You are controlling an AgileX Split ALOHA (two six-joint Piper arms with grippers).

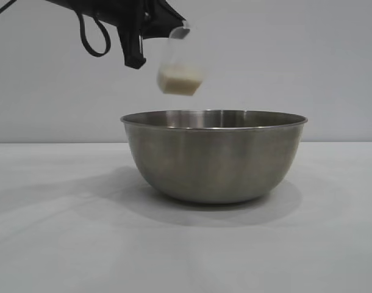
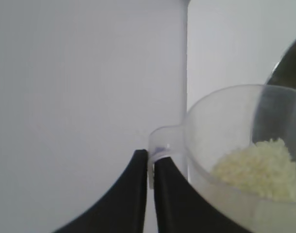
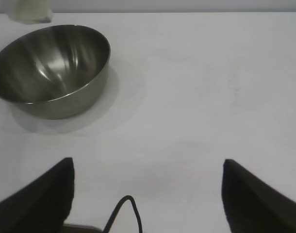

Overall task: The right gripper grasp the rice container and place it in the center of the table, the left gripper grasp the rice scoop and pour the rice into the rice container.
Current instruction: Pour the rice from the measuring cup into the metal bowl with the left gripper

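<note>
The steel rice container (image 1: 214, 155) stands upright on the white table (image 1: 64, 244), and looks empty in the right wrist view (image 3: 53, 68). My left gripper (image 1: 164, 32) is shut on the loop handle of the translucent rice scoop (image 1: 181, 64), holding it above the container's left rim. In the left wrist view the black fingers (image 2: 138, 194) pinch the handle of the scoop (image 2: 225, 126), with rice (image 2: 262, 167) heaped in it. The rice (image 1: 180, 82) lies at the scoop's bottom. My right gripper (image 3: 148, 167) is open and empty, away from the container.
A black cable (image 1: 91, 36) loops under the left arm. A thin cable (image 3: 123, 213) hangs between the right gripper's fingers. A plain grey wall (image 1: 296, 61) stands behind the table.
</note>
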